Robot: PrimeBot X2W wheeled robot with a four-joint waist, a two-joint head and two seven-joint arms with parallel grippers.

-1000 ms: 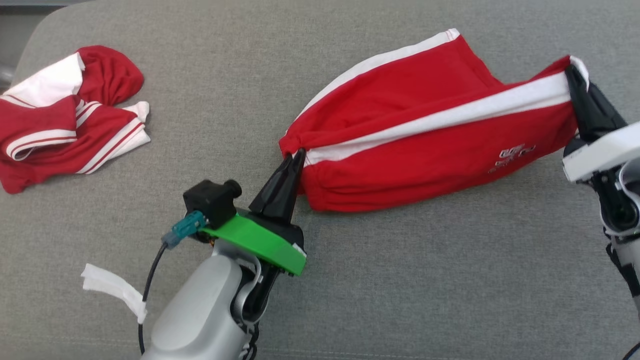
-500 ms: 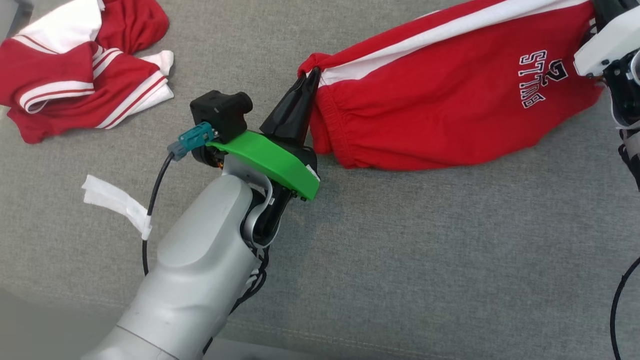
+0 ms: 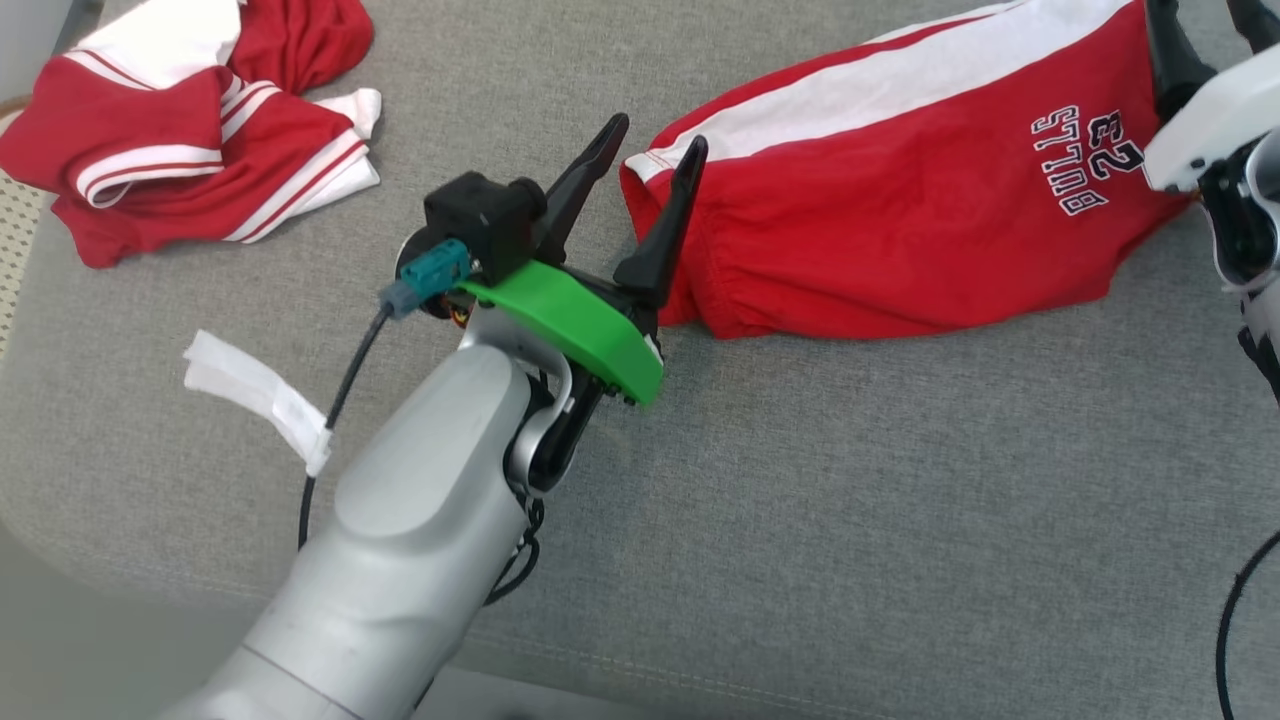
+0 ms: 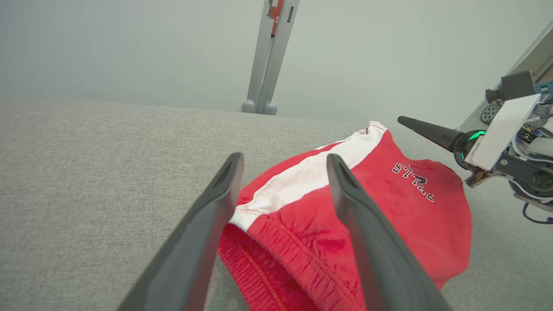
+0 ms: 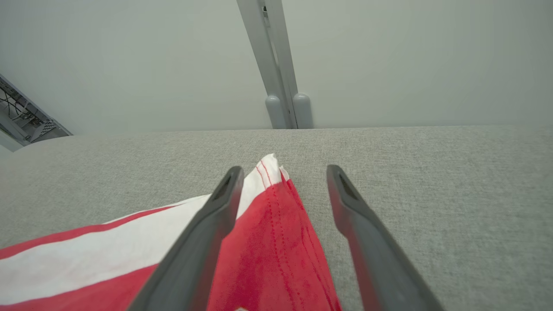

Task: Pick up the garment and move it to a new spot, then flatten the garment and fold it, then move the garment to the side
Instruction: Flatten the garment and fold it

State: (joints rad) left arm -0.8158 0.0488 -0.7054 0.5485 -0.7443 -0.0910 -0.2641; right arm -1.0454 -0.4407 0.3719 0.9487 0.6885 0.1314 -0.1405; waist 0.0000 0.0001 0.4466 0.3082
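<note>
- Shorts made of red cloth, with a white stripe down the side and dark letters (image 3: 900, 210), lie loose on the grey cloth cushion (image 3: 850, 520). They stretch from the left pincer (image 3: 659, 133) across to the right pincer (image 3: 1205, 30).
- A moment ago each pincer was pinched shut on one end of the shorts. Now both pincers are wide open and hold nothing.
- The gathered end of the shorts sits right at the left pincer's fingertips, and its corner lies between the two fingers. I cannot tell if a finger touches the cloth.
- The other end comes to a point under and between the right pincer's open fingers.
- I think this means the carry to a new spot is done. The shorts look mostly flat, with some wrinkles near the left pincer, so smoothing and folding should come next.
- The head camera has shifted too. So the crumpled red and white garment (image 3: 180, 130), well off to the left pincer's left, only looks as if it moved.
- The right pincer's fingertips are cut off at the top edge of the head view. The far edge of the shorts is cut off there too.
- The letters are sideways from the head, and a bump in the cloth hides part of them from the left wrist.
- The bottom layer of the shorts is hidden.
</note>
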